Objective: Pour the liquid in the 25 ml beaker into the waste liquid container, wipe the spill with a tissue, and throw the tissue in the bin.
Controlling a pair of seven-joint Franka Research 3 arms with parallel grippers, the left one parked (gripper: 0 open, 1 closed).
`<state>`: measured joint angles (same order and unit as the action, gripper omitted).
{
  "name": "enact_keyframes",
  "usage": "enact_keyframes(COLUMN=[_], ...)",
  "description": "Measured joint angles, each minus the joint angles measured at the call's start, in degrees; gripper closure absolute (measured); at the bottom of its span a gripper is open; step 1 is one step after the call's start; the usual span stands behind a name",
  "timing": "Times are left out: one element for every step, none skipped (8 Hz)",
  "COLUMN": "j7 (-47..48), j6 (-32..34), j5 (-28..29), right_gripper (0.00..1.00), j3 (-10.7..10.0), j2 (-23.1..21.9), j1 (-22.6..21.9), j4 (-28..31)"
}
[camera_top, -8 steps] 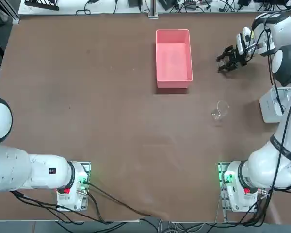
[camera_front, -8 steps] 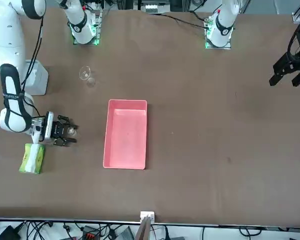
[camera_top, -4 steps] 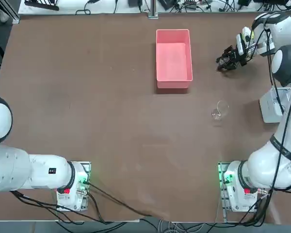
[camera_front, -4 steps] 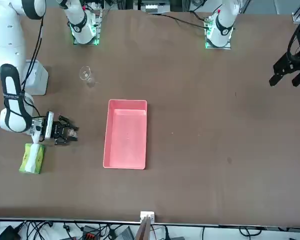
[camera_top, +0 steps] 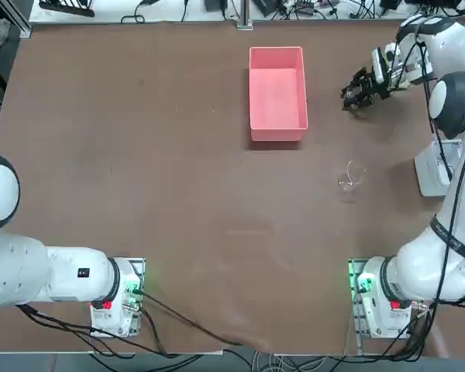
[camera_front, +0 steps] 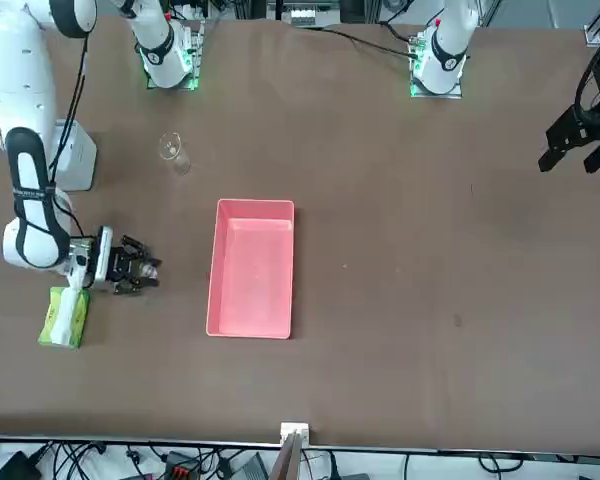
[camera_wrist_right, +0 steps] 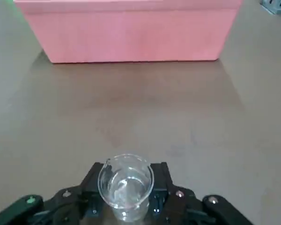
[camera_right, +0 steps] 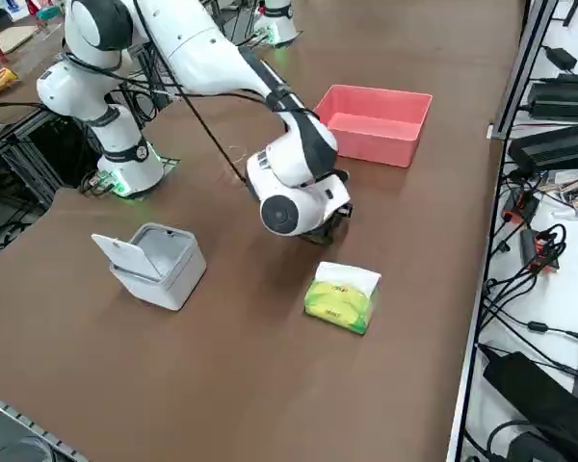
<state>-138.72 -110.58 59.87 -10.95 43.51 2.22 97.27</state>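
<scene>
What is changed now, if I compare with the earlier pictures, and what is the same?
The right gripper has closed its fingers on the small beaker and carried it slightly to the robot's left, toward the pink tray. The tray, larger beaker, grey bin and tissue pack stayed put.

A larger glass beaker (camera_top: 352,177) stands on the brown table (camera_top: 163,186).
</scene>
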Motion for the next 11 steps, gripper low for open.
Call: enact_keyframes(j7=[1.2, 2.7, 4.4, 6.2, 8.1, 10.1, 11.9, 13.5, 15.0, 16.5, 18.6], j6=[-1.1, -2.0, -2.6, -2.8, -3.0, -3.1, -3.2, -3.3, -3.5, -3.6, -3.8], j5=[0.0, 0.0, 0.0, 0.0, 0.0, 0.0, 0.0, 0.0, 0.0, 0.0, -0.1], right_gripper=[0.52, 0.52, 0.52, 0.52, 0.52, 0.52, 0.52, 0.52, 0.52, 0.52, 0.52], j3=[-0.2, -1.0, -2.6, -5.0, -8.5, -11.6, -14.0, -15.5, -16.7, -18.1, -19.8], j2=[-0.7, -1.7, -2.8, -3.7, -4.3, -4.7, -5.1, -5.3, -5.5, -5.5, -5.6], j1=[-1.4, -3.3, -5.9, -9.3, -13.4, -17.4, -20.5, -22.9, -24.9, -26.9, -29.2], j4=[-0.3, -0.4, -0.4, -0.5, -0.5, -0.5, -0.5, -0.5, -0.6, -1.0, -1.7])
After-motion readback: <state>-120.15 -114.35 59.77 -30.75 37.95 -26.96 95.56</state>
